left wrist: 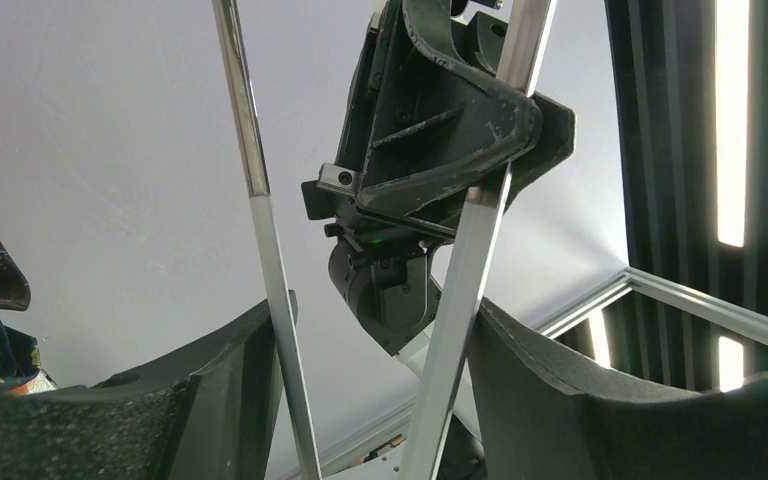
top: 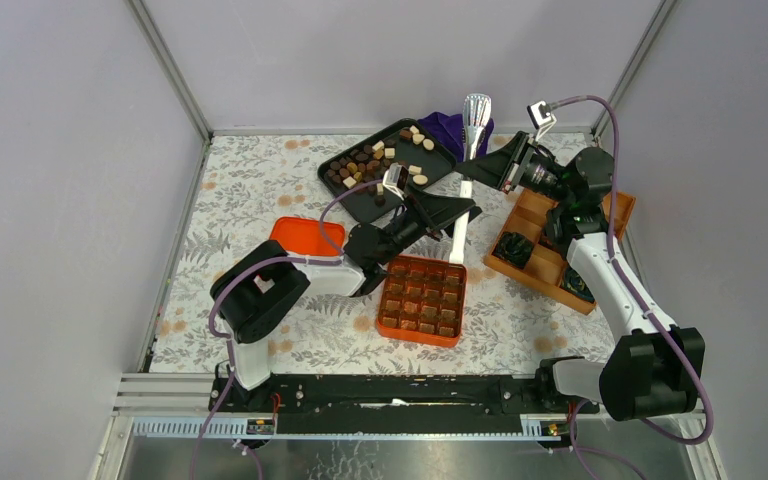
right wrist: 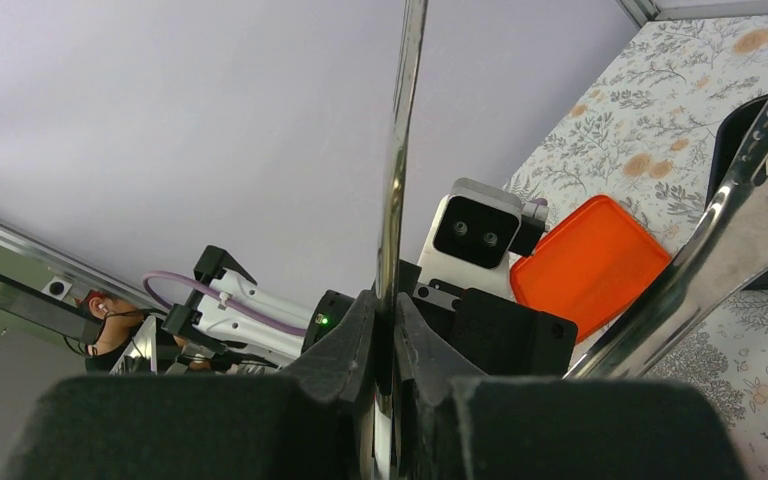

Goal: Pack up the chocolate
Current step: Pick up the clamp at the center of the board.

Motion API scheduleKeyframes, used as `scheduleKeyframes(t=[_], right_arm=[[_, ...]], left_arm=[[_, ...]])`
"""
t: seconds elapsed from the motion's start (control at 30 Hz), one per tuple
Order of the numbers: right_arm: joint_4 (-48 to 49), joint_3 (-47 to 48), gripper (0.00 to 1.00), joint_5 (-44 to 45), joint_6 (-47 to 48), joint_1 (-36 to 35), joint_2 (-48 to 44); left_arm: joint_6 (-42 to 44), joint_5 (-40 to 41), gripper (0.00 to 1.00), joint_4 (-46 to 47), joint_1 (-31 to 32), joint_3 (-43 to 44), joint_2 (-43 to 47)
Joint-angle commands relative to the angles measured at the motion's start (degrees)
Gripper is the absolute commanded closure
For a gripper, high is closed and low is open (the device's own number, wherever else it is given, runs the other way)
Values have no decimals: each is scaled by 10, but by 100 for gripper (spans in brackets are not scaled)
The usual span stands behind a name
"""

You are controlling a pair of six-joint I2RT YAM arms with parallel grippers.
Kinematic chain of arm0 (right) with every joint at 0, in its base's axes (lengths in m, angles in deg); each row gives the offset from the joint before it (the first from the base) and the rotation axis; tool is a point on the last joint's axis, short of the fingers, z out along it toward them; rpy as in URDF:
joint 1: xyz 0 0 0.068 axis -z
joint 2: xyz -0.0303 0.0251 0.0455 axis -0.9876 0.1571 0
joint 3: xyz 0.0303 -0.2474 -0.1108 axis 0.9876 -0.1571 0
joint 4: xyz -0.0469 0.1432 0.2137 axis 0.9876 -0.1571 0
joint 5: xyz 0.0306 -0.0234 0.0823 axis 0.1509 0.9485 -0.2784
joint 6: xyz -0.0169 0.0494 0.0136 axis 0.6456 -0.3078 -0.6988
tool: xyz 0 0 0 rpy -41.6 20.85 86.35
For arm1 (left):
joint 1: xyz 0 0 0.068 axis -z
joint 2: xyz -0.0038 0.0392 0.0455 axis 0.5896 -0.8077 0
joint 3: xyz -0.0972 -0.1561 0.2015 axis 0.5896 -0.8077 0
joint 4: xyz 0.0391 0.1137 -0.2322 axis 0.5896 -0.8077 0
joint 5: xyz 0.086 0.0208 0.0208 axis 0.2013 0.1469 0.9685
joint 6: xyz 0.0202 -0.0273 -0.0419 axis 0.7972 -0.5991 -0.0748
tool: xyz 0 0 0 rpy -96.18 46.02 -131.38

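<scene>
Top external: right tool (top: 472, 169) clenches tongs (top: 474, 125); left tool (top: 463, 211) released around them — orange box (top: 422, 300) beneath.

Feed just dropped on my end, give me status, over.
Right pincer shut on one tongs arm. Left pincer straddles both arms, grip unclear. Chocolate mostly on black tray, rest in orange box. Nothing blocking.

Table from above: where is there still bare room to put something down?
The floral table is bare along its left side, left of the black tray and orange lid, and in the near strip in front of the orange box. The middle and right are crowded: tongs, both arms, wooden tray.
</scene>
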Motion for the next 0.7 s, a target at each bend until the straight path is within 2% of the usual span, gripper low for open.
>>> scheduleKeyframes(t=[0.0,0.2,0.43,0.67], right_arm=[[13,7,86,3,20,8,-5],[13,6,84,0,21,12,-2],[13,-10,76,-4,32,15,-17],[4,-12,73,-5,41,18,-19]], left_arm=[[13,10,32,75,4,-1,18],[11,8,32,77,3,5,11],[7,7,33,74,4,23,-3],[7,5,37,74,3,22,-2]])
